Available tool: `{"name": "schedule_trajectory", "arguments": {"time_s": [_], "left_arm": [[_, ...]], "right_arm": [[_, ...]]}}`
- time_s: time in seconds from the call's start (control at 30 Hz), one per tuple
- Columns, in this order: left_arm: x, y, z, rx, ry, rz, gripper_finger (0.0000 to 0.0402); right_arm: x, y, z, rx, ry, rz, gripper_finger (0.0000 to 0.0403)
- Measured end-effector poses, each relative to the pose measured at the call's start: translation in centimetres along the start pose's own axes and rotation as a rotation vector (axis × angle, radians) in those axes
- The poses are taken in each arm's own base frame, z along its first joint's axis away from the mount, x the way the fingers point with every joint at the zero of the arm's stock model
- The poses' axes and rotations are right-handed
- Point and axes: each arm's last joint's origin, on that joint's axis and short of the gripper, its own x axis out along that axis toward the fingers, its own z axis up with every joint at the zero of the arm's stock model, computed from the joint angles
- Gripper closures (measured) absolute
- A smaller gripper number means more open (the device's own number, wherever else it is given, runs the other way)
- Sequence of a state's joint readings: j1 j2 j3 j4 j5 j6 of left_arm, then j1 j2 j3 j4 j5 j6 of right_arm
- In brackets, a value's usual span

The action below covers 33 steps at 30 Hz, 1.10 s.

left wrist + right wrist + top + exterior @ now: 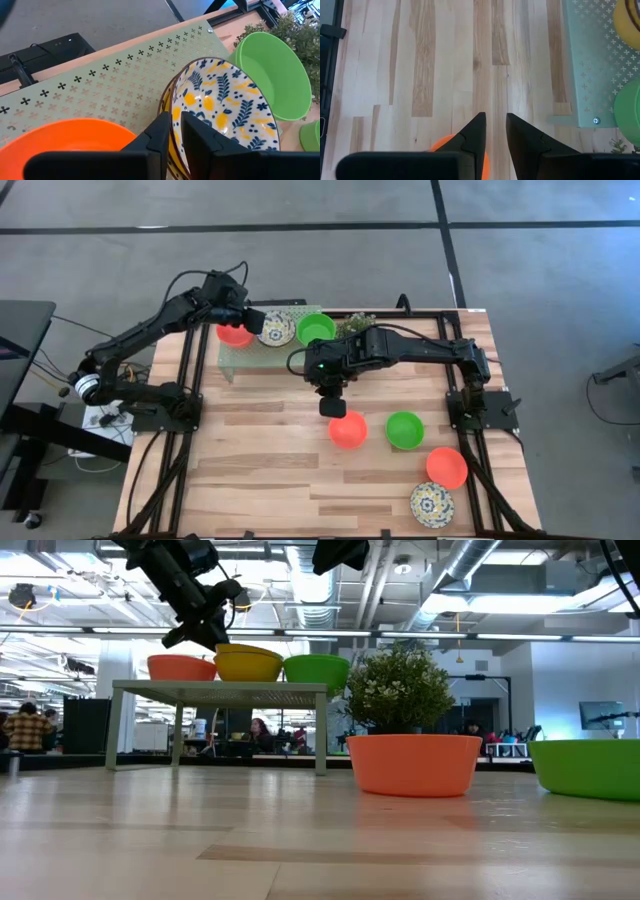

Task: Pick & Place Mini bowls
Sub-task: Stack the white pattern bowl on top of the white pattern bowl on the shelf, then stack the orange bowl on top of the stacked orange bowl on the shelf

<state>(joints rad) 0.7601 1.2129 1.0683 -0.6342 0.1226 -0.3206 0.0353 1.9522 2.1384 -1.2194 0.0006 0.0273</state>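
Note:
A pale green perforated shelf (pixel 236 360) holds a red-orange bowl (pixel 235 334), a stack of two cream floral bowls (pixel 276 329) and a green bowl (pixel 315 328), standing side by side. My left gripper (pixel 252 320) is at the upper floral bowl (pixel 225 105) and shut on it. My right gripper (pixel 336 408) hangs high above the table, just on the far side of another red-orange bowl (pixel 348 430). Its fingers stand a narrow gap apart, holding nothing (pixel 495 120). A green bowl (pixel 405 429), a red-orange bowl (pixel 446 467) and a floral bowl (pixel 431 503) rest on the wood. My left gripper holds the upper floral bowl by its rim (pixel 172 107), on the side toward the red-orange bowl. One finger (pixel 200 140) is inside the bowl and the other (pixel 157 137) is outside. The fingers slant down from the table's left. The bowl's base is in the lower floral bowl, which stands on the shelf (pixel 248 664).
A small bushy plant (pixel 355 323) stands beside the shelf's right end, next to the green bowl. Black frame rails (pixel 478 440) run along both table sides. Bare wood lies on the near left (pixel 250 470). People sit in the room beyond (pixel 25 728).

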Motion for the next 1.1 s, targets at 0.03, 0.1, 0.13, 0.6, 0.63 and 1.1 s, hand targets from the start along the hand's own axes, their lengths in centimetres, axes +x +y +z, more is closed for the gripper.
{"name": "schedule_trajectory", "arguments": {"time_s": [0.03, 0.1, 0.13, 0.6, 0.63, 1.1], "left_arm": [[0.0, 0.0, 0.0, 0.001, -0.001, 0.0, 0.0352], [0.0, 0.0, 0.0, 0.001, -0.001, 0.001, 0.0351], [0.0, 0.0, 0.0, 0.001, -0.002, 0.0, 0.0351], [-1.1, -0.3, 0.3, 0.114, -0.063, -0.025, 0.035], [-1.5, -0.4, 0.3, 0.118, -0.077, -0.029, 0.035], [-9.1, -2.4, -2.9, 0.306, -0.196, -0.249, 0.035]], "right_arm": [[0.0, 0.0, 0.0, 0.0, 0.0, 0.0, 0.0333], [0.0, 0.0, 0.0, 0.0, 0.0, 0.0, 0.0333], [0.0, 0.0, 0.0, 0.0, 0.0, 0.0, 0.0333], [0.0, 0.4, 0.0, -0.009, 0.0, 0.005, 0.0333], [0.0, 0.6, 0.0, -0.012, 0.001, 0.008, 0.0333], [-0.1, 3.6, -0.8, -0.101, 0.056, 0.045, 0.0333]]}}
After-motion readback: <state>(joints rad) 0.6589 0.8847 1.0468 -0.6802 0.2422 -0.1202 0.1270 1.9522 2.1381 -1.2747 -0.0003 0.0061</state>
